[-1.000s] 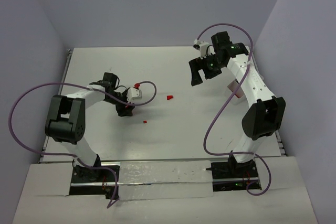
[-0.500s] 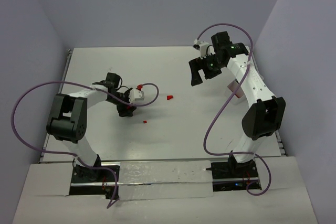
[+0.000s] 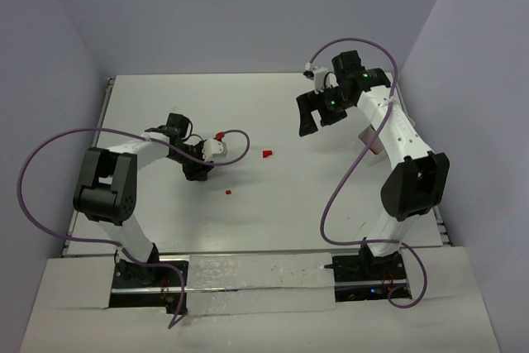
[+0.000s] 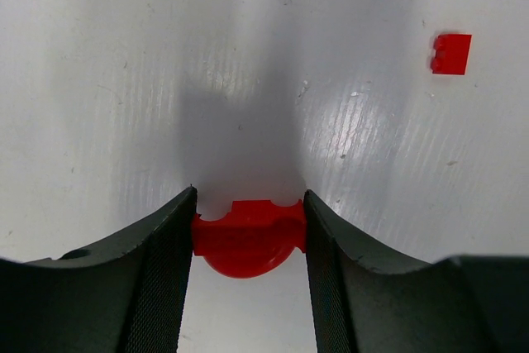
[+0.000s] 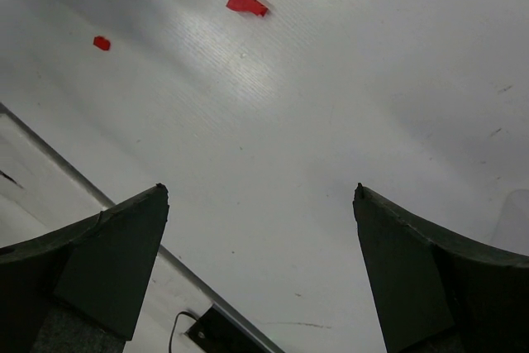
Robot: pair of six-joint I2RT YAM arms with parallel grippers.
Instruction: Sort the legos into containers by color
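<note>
The left gripper (image 4: 248,204) is clasping a small red plastic lego piece (image 4: 248,241) between both fingers, low over the white table (image 4: 124,80). The right gripper (image 5: 260,196) is hovering with fingers spread wide, grasping nothing.

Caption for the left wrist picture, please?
The left gripper pinches a red lego; a second red lego lies on the white table.

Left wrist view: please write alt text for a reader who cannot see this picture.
The left gripper holds a red lego between its two dark fingers, and the piece touches both of them. Behind it is the white table, where a second red lego lies alone at the upper right.
</note>
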